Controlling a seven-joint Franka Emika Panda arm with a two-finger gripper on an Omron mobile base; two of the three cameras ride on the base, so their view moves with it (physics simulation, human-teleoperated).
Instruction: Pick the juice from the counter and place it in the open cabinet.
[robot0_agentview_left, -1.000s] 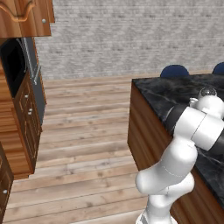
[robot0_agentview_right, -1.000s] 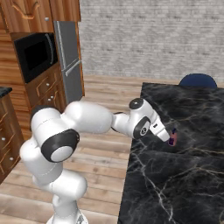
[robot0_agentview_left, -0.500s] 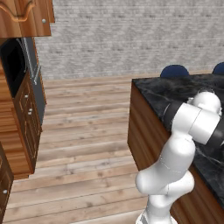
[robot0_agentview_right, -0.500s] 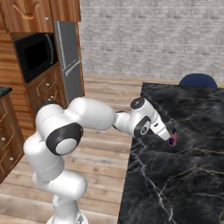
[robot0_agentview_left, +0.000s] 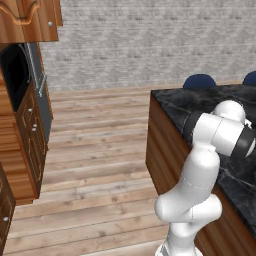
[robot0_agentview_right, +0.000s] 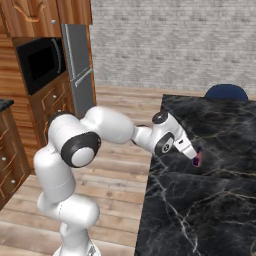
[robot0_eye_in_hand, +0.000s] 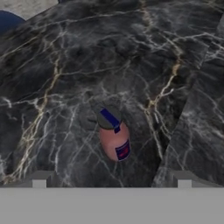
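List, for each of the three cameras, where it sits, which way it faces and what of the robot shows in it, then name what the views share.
Left base view: behind the arm on its left, facing forward and down; the white arm rises at lower right beside the counter.
Right base view: behind on the right; the arm reaches from lower left to the open gripper at the juice.
Hand view: on the hand, looking down at the juice; fingertips at the bottom.
Shared: the black marble counter; the juice in two views.

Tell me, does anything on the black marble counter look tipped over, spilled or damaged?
Nothing stands out. The small reddish-brown juice bottle with a dark cap stands upright on the black marble counter, no spill around it. The open hand is poised at the bottle without gripping it.
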